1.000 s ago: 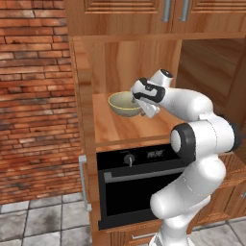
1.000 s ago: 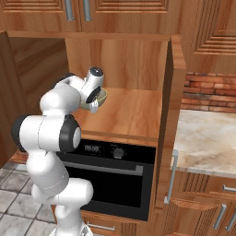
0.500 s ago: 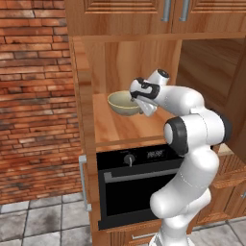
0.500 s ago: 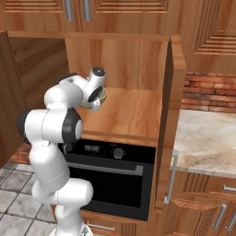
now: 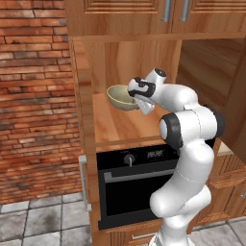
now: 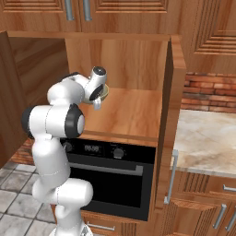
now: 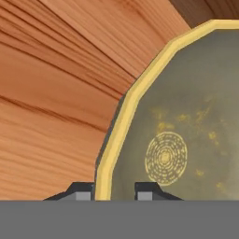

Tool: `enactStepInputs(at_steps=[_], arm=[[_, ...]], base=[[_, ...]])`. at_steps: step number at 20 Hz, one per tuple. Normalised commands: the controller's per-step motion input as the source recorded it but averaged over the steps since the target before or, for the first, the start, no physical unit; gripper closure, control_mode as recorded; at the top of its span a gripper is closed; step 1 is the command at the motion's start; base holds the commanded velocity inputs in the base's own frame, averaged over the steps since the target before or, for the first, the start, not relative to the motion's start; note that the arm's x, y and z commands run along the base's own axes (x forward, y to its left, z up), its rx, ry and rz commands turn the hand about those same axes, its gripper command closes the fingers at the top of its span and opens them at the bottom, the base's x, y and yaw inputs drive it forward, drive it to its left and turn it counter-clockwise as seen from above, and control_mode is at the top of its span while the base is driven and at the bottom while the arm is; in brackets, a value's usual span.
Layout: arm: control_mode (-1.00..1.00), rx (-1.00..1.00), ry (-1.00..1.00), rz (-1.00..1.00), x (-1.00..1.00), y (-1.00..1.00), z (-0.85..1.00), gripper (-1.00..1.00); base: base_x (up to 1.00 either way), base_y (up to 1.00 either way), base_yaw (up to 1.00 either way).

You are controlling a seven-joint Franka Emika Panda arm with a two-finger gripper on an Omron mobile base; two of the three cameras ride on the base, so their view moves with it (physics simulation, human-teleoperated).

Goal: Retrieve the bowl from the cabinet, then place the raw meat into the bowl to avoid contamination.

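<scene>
Olive bowl (image 7: 186, 140) rim | tool (image 7: 114, 191) pinches it (narrow gap)

Red brick wall (image 5: 33, 96) on the left, grey stone floor tiles (image 5: 43, 223) below. Black built-in oven (image 5: 132, 185) with a long bar handle and a knob, set under an open wooden shelf (image 6: 129, 113). Raised-panel wooden doors (image 6: 115, 14) with metal bar handles above. Pale marble counter (image 6: 205, 143) to the right, more brick (image 6: 209, 92) behind it, drawers (image 6: 207, 203) beneath. Even, soft light.

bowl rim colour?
Yellow, on the olive bowl; clearest in the hand view.
</scene>
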Motion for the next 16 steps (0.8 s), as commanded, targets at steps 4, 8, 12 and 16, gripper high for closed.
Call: enactStepInputs(at_steps=[4, 8, 12, 16], arm=[[-1.0, 0.0, 0.01, -0.02, 0.08, 0.04, -0.19, 1.0], [-1.0, 0.0, 0.0, -0.03, 0.0, 0.02, -0.11, 1.0], [-1.0, 0.0, 0.0, -0.07, -0.13, 0.0, 0.0, 1.0], [-1.0, 0.0, 0.0, -0.1, -0.33, 0.0, 0.0, 1.0]], base=[[0.0, 0.0, 0.0], [0.0, 0.0, 0.0], [0.0, 0.0, 0.0], [0.0, 0.0, 0.0]])
